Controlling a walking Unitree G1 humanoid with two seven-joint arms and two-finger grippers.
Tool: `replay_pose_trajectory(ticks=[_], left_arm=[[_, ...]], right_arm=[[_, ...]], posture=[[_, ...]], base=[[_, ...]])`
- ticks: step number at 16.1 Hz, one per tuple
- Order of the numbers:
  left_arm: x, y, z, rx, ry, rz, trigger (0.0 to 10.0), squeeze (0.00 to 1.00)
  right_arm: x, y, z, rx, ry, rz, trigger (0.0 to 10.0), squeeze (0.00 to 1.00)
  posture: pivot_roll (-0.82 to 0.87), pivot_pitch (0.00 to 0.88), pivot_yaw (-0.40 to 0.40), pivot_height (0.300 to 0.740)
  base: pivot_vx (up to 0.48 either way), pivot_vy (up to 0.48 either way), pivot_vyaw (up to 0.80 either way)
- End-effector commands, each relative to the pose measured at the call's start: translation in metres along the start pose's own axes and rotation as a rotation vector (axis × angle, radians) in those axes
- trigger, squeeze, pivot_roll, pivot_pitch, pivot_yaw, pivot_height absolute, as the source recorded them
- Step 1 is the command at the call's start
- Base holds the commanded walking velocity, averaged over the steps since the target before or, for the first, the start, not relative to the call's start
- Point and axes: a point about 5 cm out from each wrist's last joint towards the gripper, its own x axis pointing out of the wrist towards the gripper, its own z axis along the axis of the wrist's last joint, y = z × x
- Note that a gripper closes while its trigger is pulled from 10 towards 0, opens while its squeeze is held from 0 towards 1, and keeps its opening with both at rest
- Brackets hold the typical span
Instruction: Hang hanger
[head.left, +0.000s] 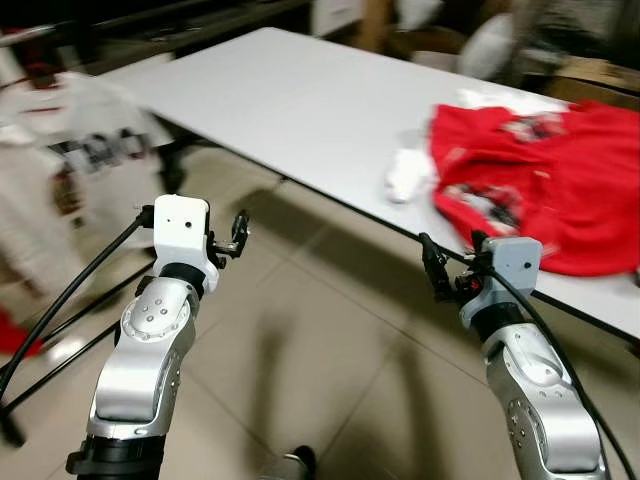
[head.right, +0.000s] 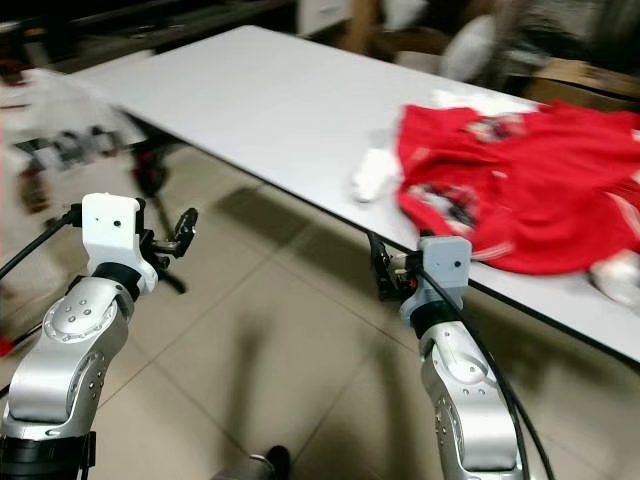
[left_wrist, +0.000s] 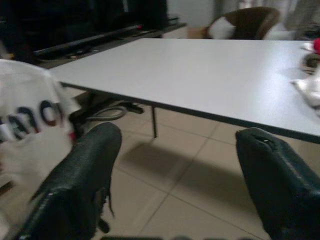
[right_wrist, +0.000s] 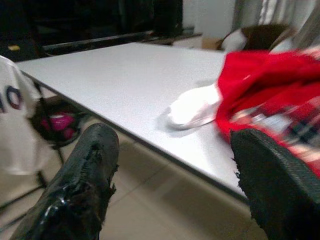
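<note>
A white printed T-shirt hangs at my left on a black rack. A red garment lies crumpled on the right part of the white table, with a small white cloth beside it. My left gripper is raised over the tiled floor, between the T-shirt and the table's edge, open and empty. My right gripper hovers just before the table's near edge, below the red garment, also open and empty. The views are blurred.
The table's dark front edge runs diagonally ahead of both grippers. Tiled floor lies between me and the table. Chairs and boxes stand behind the table. A cable loops from my left wrist.
</note>
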Motion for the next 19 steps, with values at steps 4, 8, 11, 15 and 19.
replay_pose_trajectory(ticks=[4, 8, 11, 15, 19], left_arm=[[0.002, -0.001, 0.002, -0.017, -0.005, 0.014, 10.0, 1.00], [0.002, 0.002, -0.002, -0.014, 0.011, 0.023, 10.0, 1.00], [0.001, 0.000, -0.001, -0.027, 0.007, 0.012, 10.0, 1.00], [0.001, 0.002, 0.000, -0.023, 0.014, 0.012, 10.0, 1.00], [0.000, 0.000, -0.007, -0.021, 0.055, -0.013, 10.0, 1.00]], right_arm=[[0.008, -0.002, 0.003, -0.016, 0.029, -0.047, 10.0, 1.00], [0.012, -0.001, 0.005, -0.085, 0.032, -0.027, 10.0, 1.00], [0.013, 0.004, 0.007, -0.052, 0.024, -0.004, 10.0, 1.00], [0.011, 0.010, 0.005, -0.054, 0.026, 0.013, 10.0, 1.00], [0.011, 0.002, -0.008, -0.041, 0.147, -0.089, 10.0, 0.00]], posture=[[-0.04, 0.004, 0.017, 0.740], [-0.05, 0.006, 0.016, 0.740], [-0.04, 0.007, 0.019, 0.740], [-0.04, 0.011, 0.025, 0.740], [-0.03, 0.016, 0.035, 0.740]], base=[[0.000, 0.000, 0.80], [0.000, 0.000, 0.80], [0.084, 0.000, 0.80], [0.302, 0.000, 0.80], [0.351, 0.000, 0.20]])
